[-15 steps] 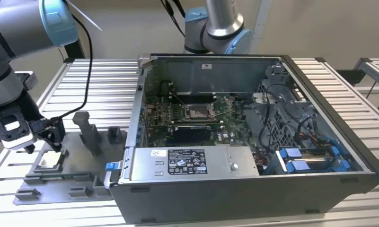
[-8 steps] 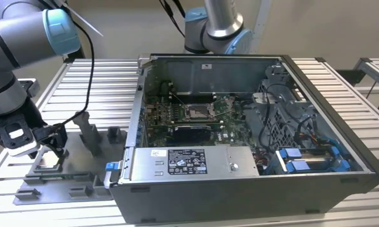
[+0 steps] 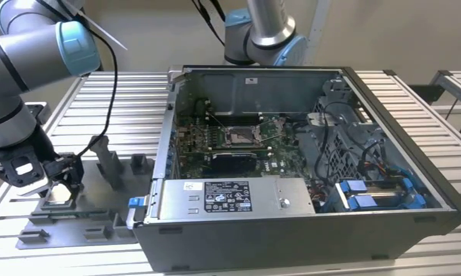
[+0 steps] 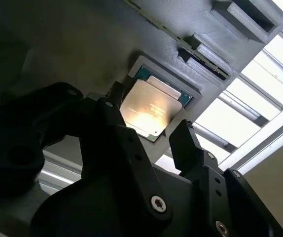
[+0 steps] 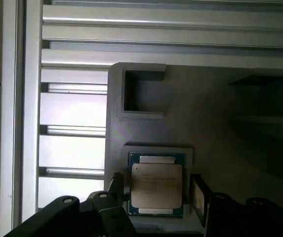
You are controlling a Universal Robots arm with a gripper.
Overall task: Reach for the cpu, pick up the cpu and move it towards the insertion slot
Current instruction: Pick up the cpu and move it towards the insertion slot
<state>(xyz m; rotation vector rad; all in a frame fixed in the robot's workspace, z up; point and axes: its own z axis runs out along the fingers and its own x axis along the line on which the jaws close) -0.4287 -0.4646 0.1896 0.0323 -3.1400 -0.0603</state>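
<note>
We see the hand (image 5: 157, 186) released, jaws straddling the cpu (image 5: 157, 183) in its grey fixture (image 5: 146, 129); off-centre closing could tilt or jam it.

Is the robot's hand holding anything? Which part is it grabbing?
Nothing yet. The gripper is open, with a finger on each side of the cpu, which lies flat in its grey holder.
</note>
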